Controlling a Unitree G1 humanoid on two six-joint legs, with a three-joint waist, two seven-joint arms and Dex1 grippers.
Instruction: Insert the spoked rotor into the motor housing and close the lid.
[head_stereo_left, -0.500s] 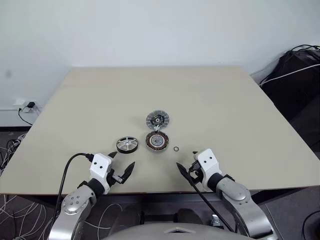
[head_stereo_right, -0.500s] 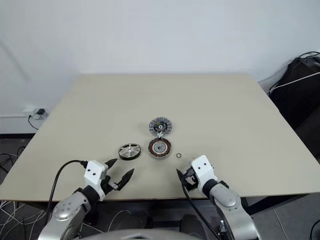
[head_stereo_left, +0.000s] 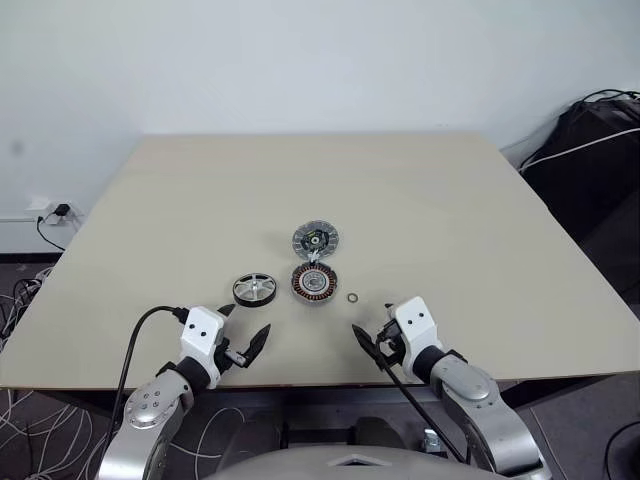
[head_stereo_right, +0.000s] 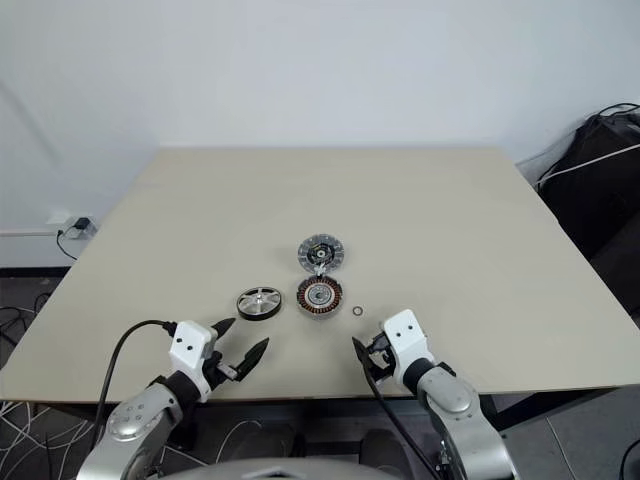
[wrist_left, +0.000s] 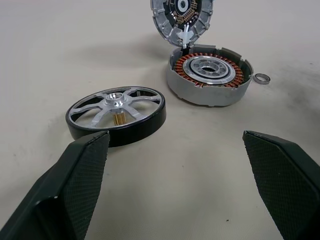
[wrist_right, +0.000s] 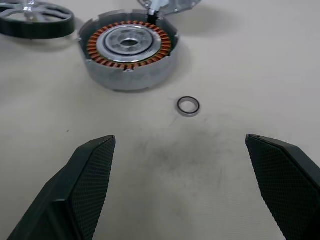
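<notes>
The spoked rotor (head_stereo_left: 254, 289), a silver wheel with a black rim, lies flat on the table left of the motor housing (head_stereo_left: 314, 283). Copper windings ring the housing's pale centre. The lid (head_stereo_left: 315, 240) stands swung open just behind the housing, ribbed face and dark hub showing. My left gripper (head_stereo_left: 243, 325) hangs open near the front edge, just short of the rotor (wrist_left: 116, 114), nothing between its fingers. My right gripper (head_stereo_left: 372, 338) is also open and empty, a short way in front of the housing (wrist_right: 129, 50).
A small metal ring (wrist_right: 188, 106) lies on the beige table (head_stereo_left: 450, 220) just right of the housing, ahead of my right gripper. Black bags and cables sit off the table's right side (head_stereo_left: 595, 150).
</notes>
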